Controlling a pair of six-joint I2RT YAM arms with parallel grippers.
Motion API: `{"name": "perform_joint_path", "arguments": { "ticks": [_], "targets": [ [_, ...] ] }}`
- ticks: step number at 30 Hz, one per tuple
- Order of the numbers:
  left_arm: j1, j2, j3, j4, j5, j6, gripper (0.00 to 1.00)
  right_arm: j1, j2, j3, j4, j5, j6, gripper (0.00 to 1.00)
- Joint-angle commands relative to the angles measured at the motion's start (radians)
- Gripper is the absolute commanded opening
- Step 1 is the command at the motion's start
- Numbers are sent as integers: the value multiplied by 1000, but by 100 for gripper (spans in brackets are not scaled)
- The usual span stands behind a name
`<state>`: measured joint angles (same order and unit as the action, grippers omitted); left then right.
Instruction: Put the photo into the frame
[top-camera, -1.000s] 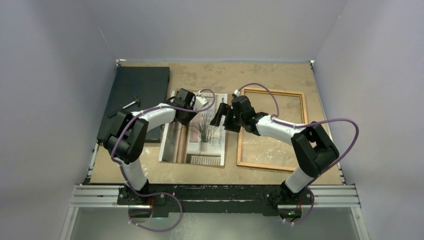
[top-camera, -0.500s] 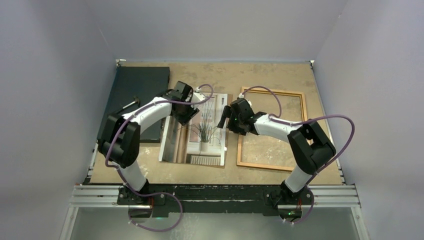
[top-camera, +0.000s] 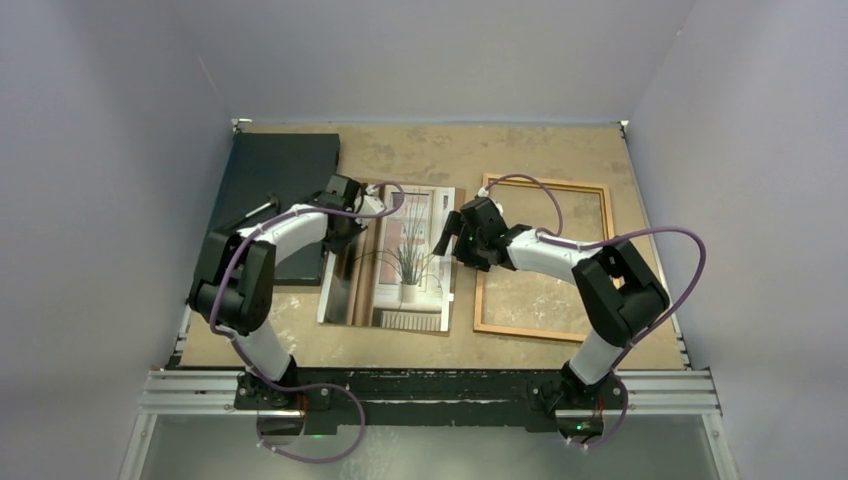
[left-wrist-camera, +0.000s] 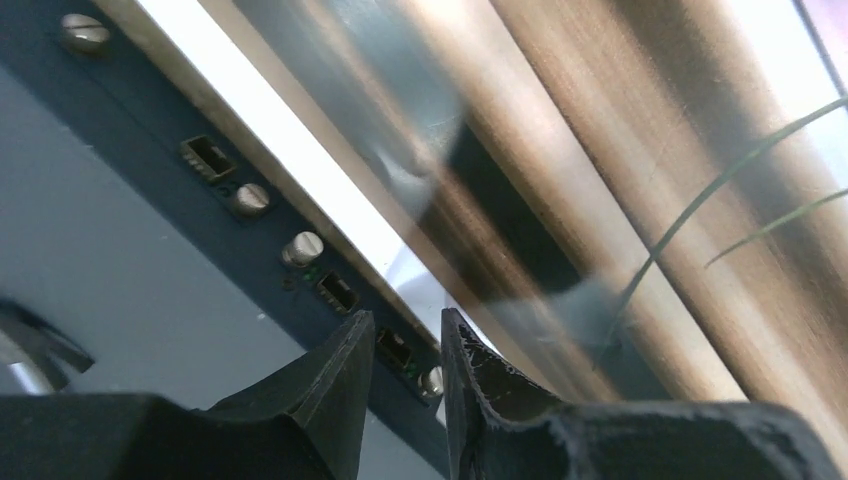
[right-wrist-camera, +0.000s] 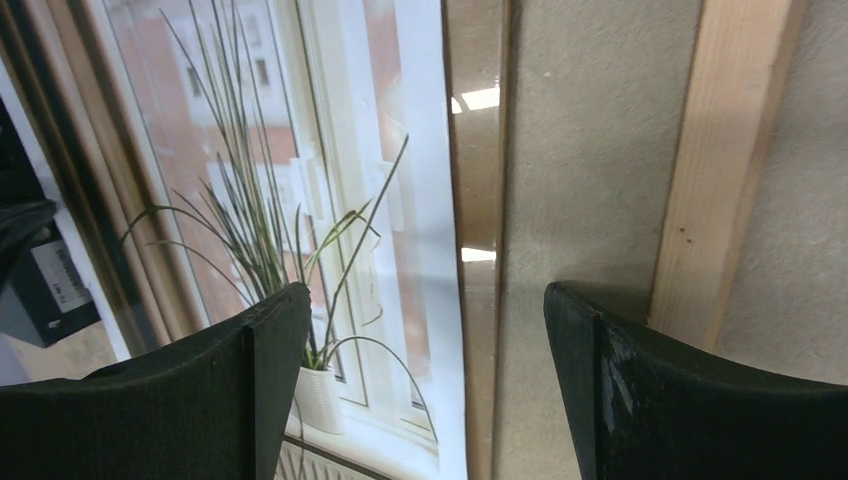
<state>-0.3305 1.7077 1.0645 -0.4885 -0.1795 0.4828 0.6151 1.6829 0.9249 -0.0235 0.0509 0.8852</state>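
The photo (top-camera: 400, 265), a spiky potted plant at a bright window with brown curtains, lies flat at the table's centre. The frame (top-camera: 482, 270), with a narrow orange-brown wooden border, lies to its right and holds nothing. My left gripper (top-camera: 348, 232) is low over the photo's upper left edge, beside the dark mat. In the left wrist view its jaws (left-wrist-camera: 405, 320) stand a narrow gap apart with nothing between them. My right gripper (top-camera: 450, 238) is at the photo's upper right edge. Its jaws (right-wrist-camera: 425, 295) are wide open, straddling the photo (right-wrist-camera: 300, 180) edge and bare table, with the frame's border (right-wrist-camera: 720, 150) just right.
A dark grey-black mat (top-camera: 275, 175) lies at the back left, with a small metal tool (top-camera: 262, 208) on it. A thin brown strip (right-wrist-camera: 475, 150) with glossy reflections shows along the photo's right edge. Grey walls enclose the table.
My left gripper has moved left, from over the photo's top part to its left edge by the dark mat. My right gripper has shifted slightly toward the near side. The photo has not moved.
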Motion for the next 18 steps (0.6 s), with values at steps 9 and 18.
{"name": "perform_joint_path", "arguments": {
  "ticks": [9,18],
  "targets": [
    [-83,94,-52,114,3,-47,24,-15,42,28,0,0,57,89],
    [-121,115,-57,104,52,-90,20,-57,5,-23,-27,73,62,88]
  ]
}}
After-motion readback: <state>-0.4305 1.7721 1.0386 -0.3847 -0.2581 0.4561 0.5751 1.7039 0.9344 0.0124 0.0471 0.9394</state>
